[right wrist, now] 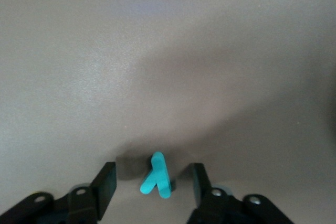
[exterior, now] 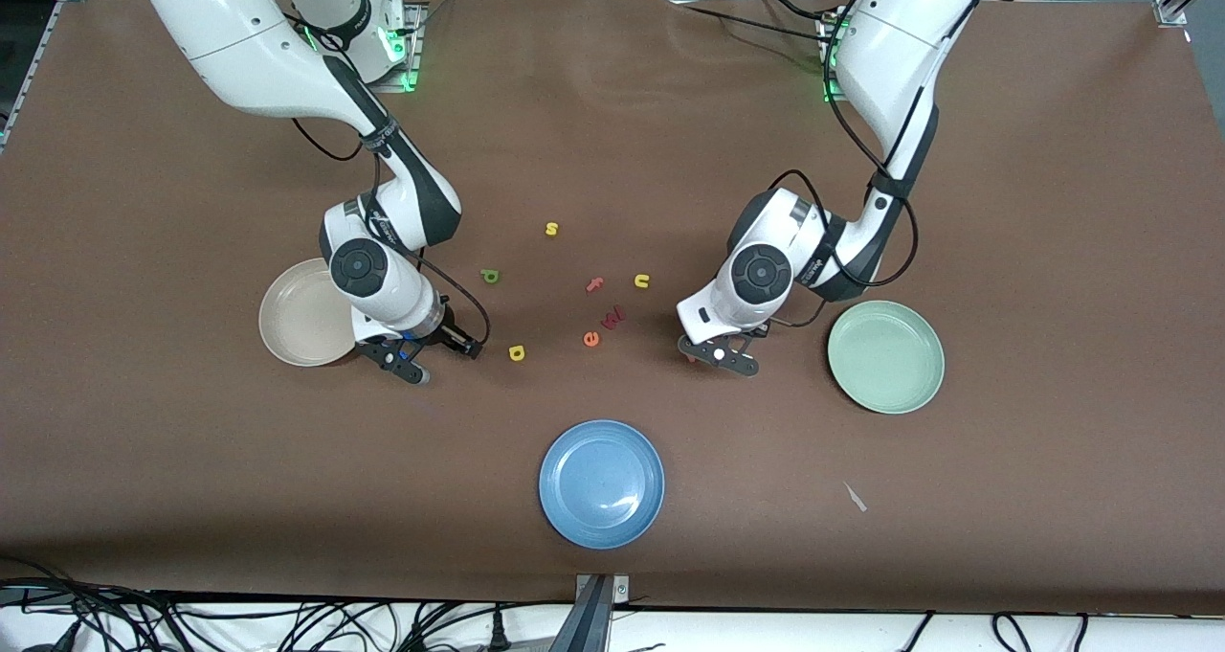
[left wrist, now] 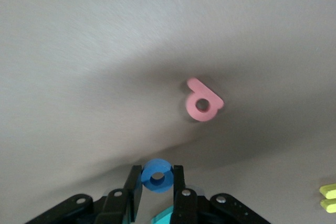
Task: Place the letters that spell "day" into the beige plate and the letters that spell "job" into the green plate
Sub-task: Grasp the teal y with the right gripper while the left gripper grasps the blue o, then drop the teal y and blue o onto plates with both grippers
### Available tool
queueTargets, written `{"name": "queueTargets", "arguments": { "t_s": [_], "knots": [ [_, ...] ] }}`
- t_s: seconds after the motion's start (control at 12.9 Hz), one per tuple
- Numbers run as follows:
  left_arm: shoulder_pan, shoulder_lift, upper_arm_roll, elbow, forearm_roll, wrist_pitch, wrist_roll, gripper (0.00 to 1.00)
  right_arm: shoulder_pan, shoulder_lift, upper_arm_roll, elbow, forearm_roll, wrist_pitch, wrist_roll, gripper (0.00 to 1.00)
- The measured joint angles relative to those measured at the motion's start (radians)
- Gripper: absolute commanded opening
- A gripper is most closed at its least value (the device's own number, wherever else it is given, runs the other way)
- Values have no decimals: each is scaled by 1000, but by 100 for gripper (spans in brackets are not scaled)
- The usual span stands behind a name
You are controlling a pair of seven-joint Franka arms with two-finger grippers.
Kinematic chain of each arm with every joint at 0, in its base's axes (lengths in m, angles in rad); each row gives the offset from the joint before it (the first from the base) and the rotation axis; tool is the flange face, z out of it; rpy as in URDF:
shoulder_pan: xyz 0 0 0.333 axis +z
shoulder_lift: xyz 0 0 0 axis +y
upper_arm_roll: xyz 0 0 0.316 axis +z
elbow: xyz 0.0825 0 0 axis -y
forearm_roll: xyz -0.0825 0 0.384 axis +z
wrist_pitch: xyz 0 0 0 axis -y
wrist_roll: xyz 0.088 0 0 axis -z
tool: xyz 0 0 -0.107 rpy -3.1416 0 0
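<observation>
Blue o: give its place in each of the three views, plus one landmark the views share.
Front view: not visible; the left gripper, low over the table beside the green plate, covers that spot.
Left wrist view: the blue o sits clamped between the left gripper's fingers, with the pink b lying close by.
Right wrist view: not in it.
Shared landmark: the left gripper, seen in the front and left wrist views.

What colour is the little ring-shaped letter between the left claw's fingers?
Blue; the ring letter shows best in the left wrist view.
</observation>
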State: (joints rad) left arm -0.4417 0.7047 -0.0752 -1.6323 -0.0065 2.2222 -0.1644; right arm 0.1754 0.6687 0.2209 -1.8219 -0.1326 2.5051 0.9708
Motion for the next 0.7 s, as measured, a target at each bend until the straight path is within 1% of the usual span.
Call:
{"name": "queueTargets", "arguments": {
  "t_s": [0.15,0.23,0.31,0.39,0.46,0.54,0.7],
  "knots": [
    [19,-40,8,8,2,-59,0,1,0,1,0,2,0,-7,1,41],
    [37,-66,12,9,18,-94,5,1,0,1,0,3,-1,-8,2,33],
    [61,-89,13,9,57,-131,12,1,0,1,0,4,-1,-9,2,23],
    [90,-107,14,9,103,-168,24,1,0,2,0,6,-1,-10,2,15],
    [124,-117,15,9,139,-198,43,2,0,2,-1,8,-1,-12,3,9],
    [159,-122,15,9,157,-216,72,2,1,3,-1,12,-1,-12,3,5],
    [221,-124,16,8,162,-241,145,2,4,8,-1,20,-1,-12,3,0]
  ]
}}
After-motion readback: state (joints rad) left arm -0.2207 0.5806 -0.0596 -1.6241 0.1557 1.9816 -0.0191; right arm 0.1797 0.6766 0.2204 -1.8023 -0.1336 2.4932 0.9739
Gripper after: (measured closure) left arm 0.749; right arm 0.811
